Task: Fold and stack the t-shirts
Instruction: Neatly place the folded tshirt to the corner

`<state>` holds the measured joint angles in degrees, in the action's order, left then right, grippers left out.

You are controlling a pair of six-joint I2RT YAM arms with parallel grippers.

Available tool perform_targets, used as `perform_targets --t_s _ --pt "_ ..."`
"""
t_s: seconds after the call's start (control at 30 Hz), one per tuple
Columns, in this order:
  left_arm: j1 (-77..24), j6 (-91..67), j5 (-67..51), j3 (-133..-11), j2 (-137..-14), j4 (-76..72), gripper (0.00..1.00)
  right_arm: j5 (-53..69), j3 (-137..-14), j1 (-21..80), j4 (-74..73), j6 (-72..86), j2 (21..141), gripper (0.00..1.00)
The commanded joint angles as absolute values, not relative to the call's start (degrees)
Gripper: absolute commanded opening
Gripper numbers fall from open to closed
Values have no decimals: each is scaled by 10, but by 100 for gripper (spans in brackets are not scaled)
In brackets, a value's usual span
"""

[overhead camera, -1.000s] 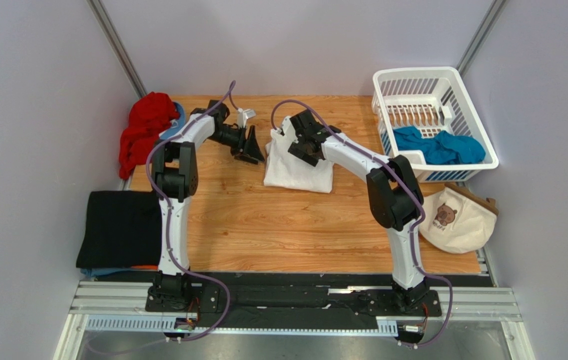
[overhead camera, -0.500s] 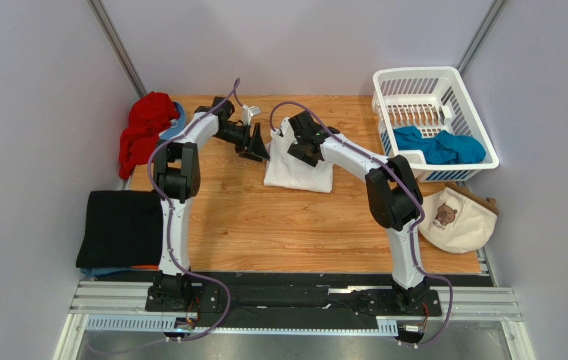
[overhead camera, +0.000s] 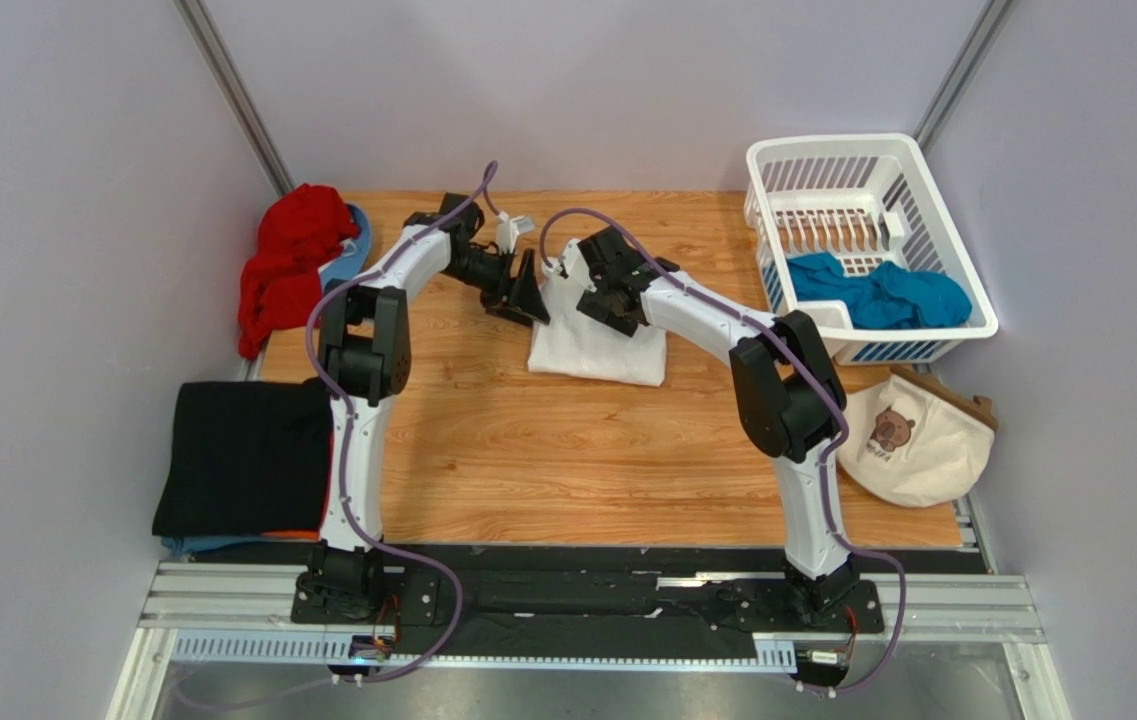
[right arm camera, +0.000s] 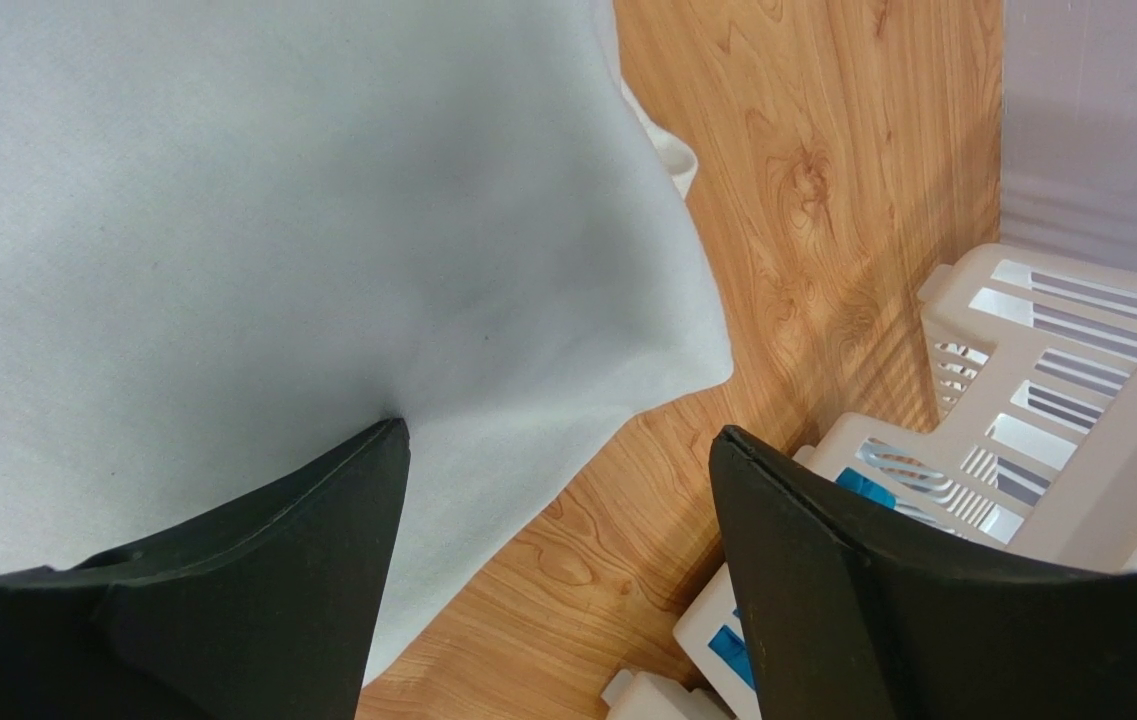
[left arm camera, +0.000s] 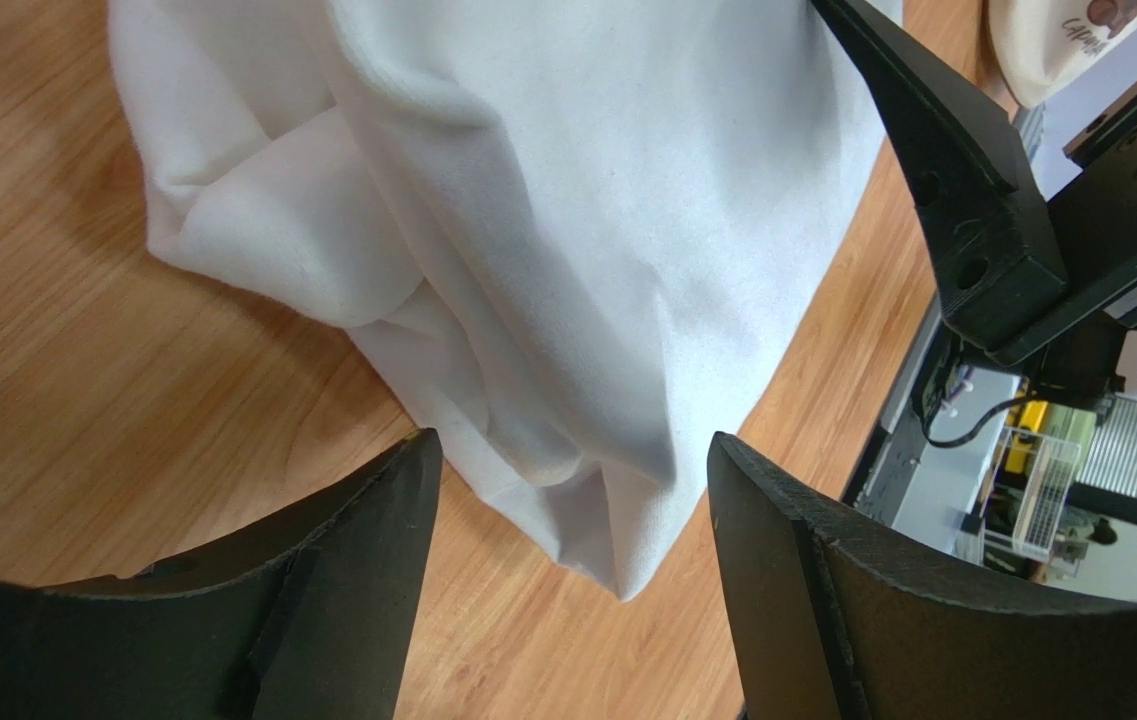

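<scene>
We find the white t-shirt [overhead camera: 597, 345] near the table's [overhead camera: 529, 450] far edge. The left gripper [left arm camera: 574, 465] is at its left side, the right gripper [right arm camera: 559, 450] above it, both jaws spread.

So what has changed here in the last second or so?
The left pincer swung rightward and now sits at the left edge of the white t-shirt, open, with nothing gripped. The right pincer stayed open over the shirt. The shirt and the basket kept their places.

basket [overhead camera: 834, 146] blocking far right, red cloth heap [overhead camera: 289, 263] far left, open tabletop [overhead camera: 559, 450] nearside
</scene>
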<state>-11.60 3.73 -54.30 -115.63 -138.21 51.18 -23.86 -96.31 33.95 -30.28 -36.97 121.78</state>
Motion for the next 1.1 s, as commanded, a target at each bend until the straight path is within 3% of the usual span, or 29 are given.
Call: perform_targets --t_s 0.0,0.87,0.97,1.07 --pt "-118 32 -531 -1147 -1383 512 75 -249 -955 342 -279 -375 1190 79" --pt "-189 28 -522 -1158 -1413 519 77 -242 -946 341 -277 -375 1197 79" --pt "-193 25 -525 -1156 -1413 518 76 -236 -941 342 -274 -368 1200 78" --pt "-199 22 -525 -1158 -1415 517 68 -229 -937 342 -272 -363 1201 78"
